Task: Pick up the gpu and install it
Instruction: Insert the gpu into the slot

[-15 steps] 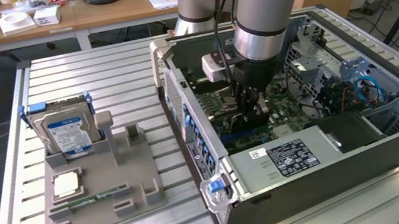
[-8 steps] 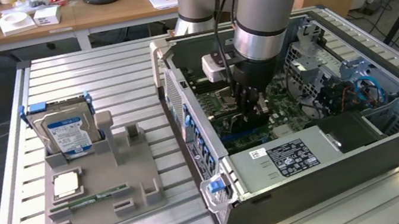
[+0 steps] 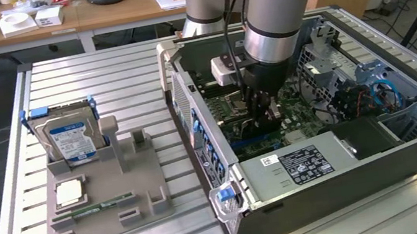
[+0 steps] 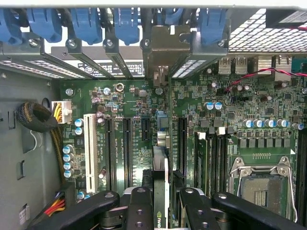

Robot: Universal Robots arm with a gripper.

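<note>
— Matt black metal on the gripper [image 4: 162,201] links, dotted with shiny screw heads. Clamped between them: the gpu [image 4: 161,172], thin dark card edge, faint gloss.

— Glossy green motherboard [image 4: 230,120] just beyond, bright silvery capacitor tops. Past that, smooth blue plastic clips [image 4: 86,24] over perforated bare metal slot covers [image 4: 29,69]. Dull grey painted steel on the case [image 3: 354,185]. Ribbed brushed aluminium table [image 3: 85,80] underneath.
</note>
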